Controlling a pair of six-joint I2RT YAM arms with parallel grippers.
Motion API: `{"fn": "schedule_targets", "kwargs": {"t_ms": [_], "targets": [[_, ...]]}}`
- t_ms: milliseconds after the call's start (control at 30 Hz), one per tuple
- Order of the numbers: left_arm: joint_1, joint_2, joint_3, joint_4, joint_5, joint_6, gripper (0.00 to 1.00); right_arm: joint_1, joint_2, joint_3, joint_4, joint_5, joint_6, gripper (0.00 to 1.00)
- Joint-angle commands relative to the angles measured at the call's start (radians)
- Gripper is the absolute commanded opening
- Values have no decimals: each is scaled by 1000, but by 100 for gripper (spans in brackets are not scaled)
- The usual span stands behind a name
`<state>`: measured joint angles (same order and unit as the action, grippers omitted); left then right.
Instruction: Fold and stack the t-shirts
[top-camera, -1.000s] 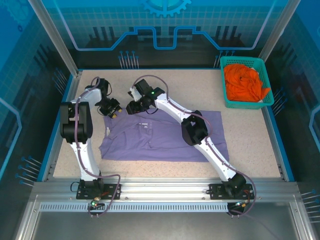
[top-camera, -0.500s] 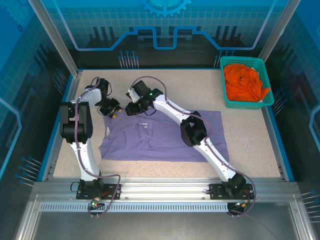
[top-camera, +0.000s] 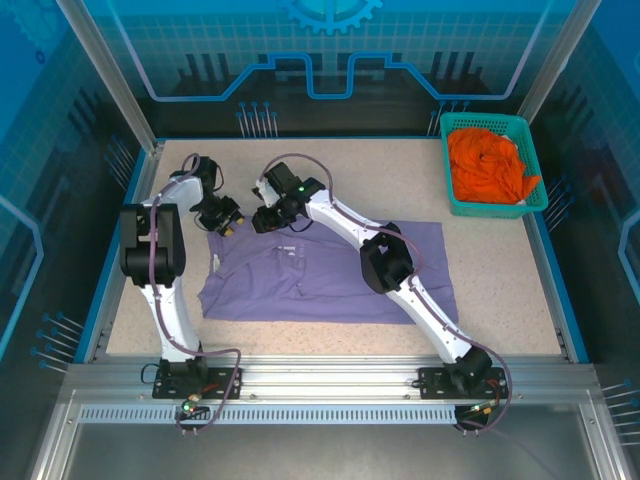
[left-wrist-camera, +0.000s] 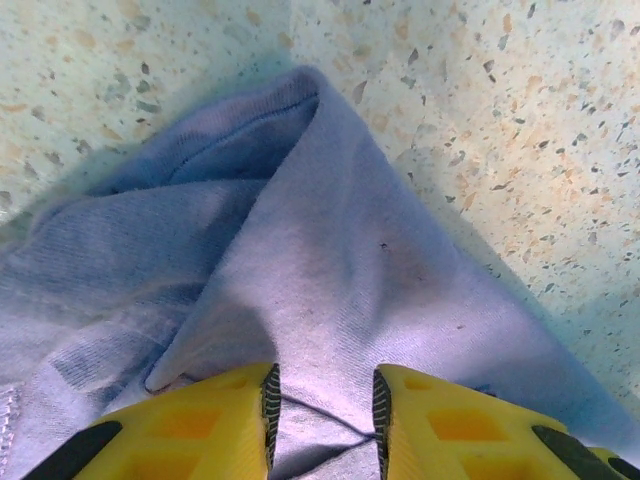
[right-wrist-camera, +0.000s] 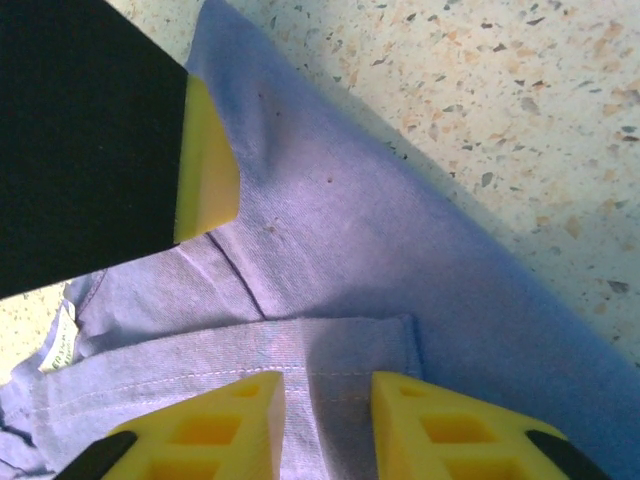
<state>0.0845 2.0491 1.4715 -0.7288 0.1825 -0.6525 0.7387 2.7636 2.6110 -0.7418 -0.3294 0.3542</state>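
I am holding my left fingers part open over the lavender t-shirt (top-camera: 290, 285), lying spread across the middle of the tabletop (top-camera: 490, 290), while my right hand (right-wrist-camera: 328, 395) is straddling its collar (right-wrist-camera: 300, 335), grip impossible to tell, so I am risking a lopsided, bunching lift.

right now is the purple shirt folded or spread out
Spread out, not folded: the lavender t-shirt lies open across the table. Its left and middle part is creased.
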Motion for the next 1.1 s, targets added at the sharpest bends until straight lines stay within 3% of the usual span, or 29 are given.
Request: {"fn": "schedule_targets", "kwargs": {"t_ms": [0, 233, 433, 1067], "targets": [[12, 19, 28, -34, 37, 13, 33, 12, 19, 34, -24, -11, -14, 25], [14, 20, 29, -35, 39, 11, 33, 13, 6, 33, -28, -13, -23, 9], [14, 20, 29, -35, 39, 9, 33, 15, -15, 32, -35, -5, -36, 4], [29, 28, 34, -56, 7, -8, 36, 46, -178, -87, -55, 49, -102, 0]]}}
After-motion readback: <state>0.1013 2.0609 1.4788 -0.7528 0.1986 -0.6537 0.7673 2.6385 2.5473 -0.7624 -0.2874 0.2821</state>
